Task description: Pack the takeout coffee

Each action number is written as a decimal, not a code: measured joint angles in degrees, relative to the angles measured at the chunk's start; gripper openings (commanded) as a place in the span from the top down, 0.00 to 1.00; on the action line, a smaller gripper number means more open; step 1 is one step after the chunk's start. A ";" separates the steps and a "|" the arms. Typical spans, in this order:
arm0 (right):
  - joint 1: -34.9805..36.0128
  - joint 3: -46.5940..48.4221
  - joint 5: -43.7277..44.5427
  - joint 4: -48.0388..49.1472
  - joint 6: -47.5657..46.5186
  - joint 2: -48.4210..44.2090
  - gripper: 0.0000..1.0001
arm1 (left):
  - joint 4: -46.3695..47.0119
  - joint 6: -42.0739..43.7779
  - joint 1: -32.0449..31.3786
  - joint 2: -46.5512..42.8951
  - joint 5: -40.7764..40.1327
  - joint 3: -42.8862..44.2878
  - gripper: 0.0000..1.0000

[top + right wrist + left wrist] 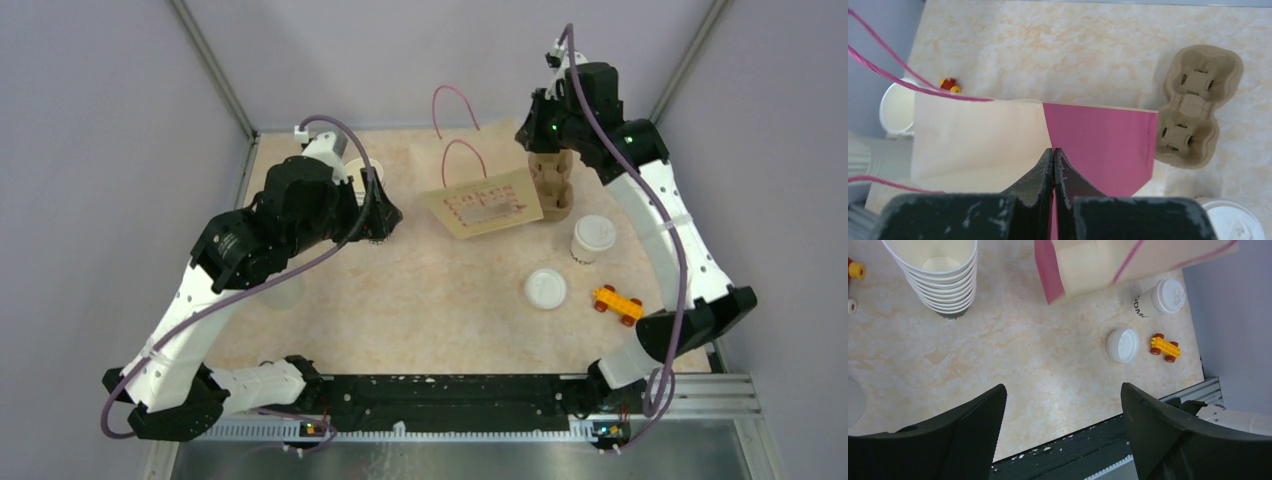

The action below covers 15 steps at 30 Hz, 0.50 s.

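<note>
at the back of the table the right gripper [1053,150] pinches shut on what seems the rim of the bag [485,205], the left gripper [1062,390] hangs spread and empty, and the coffee [592,238] stands right of the bag, unpacked, so the mouth needs pulling open next.

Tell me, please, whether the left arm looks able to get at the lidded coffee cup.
Likely yes: the left gripper is open, and bare table along the paper bag's near side leads to the coffee cup.
</note>
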 measured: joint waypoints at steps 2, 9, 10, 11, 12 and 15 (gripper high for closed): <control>0.00 -3.39 -3.76 0.28 -0.79 -3.93 1.00 | -0.37 -0.55 0.00 0.98 0.07 1.86 0.12; 1.14 -17.20 -17.99 2.62 -6.34 -12.48 1.00 | -1.73 0.44 0.00 2.73 0.94 2.93 0.10; 1.57 -19.32 -19.87 3.04 -7.19 -13.20 1.00 | -1.73 1.25 0.00 2.75 1.55 2.93 0.09; 1.92 -21.20 -21.68 3.56 -7.91 -13.73 1.00 | -1.66 1.97 0.00 2.71 2.21 2.93 0.08; 2.21 -22.64 -23.32 3.98 -8.33 -13.97 1.00 | -1.60 3.06 0.00 2.62 3.15 2.93 0.07; 2.54 -25.51 -26.77 5.49 -8.94 -14.03 1.00 | -1.09 6.16 0.00 2.03 6.88 2.93 0.03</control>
